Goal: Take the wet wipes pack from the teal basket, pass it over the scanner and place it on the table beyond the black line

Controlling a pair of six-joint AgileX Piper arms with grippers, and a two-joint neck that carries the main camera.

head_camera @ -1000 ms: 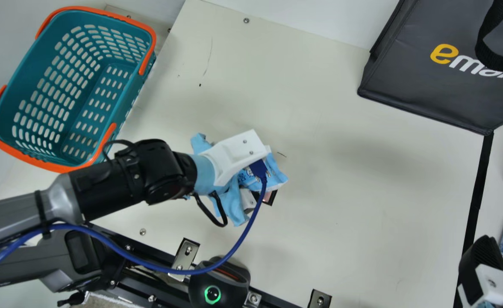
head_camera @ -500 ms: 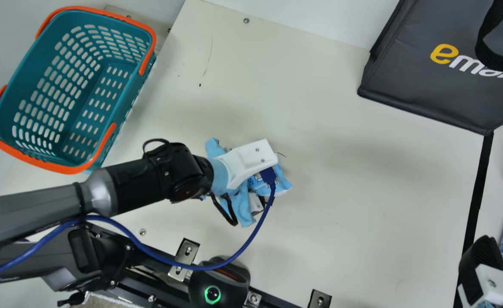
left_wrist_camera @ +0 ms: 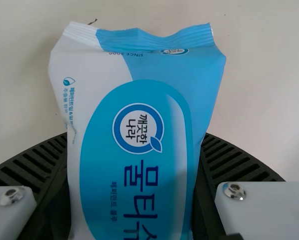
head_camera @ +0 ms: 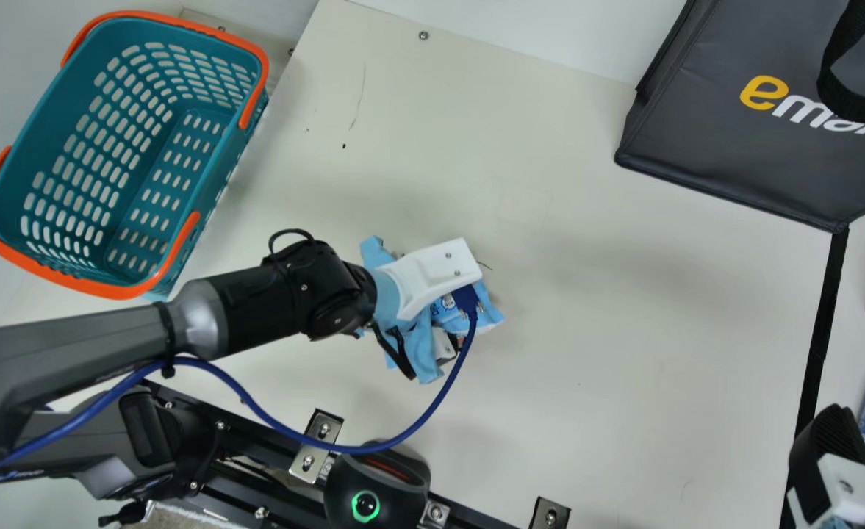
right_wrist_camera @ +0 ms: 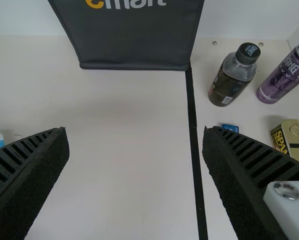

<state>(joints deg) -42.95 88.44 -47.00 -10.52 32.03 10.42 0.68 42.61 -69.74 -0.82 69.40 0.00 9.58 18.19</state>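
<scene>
Scan step presumably in hand: wet wipes pack (left_wrist_camera: 139,150) is pinched between left gripper (left_wrist_camera: 134,145) fingers, short of black line (head_camera: 822,330), right gripper (right_wrist_camera: 135,131) fingers are spread; pack should next be passed over scanner (head_camera: 377,485).

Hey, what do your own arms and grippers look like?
My left arm is grey with a silvery collar, black joints, a light blue cuff and a blue cable. My left gripper and right gripper each have white housings, silver screws and black ribbed fingers.
</scene>
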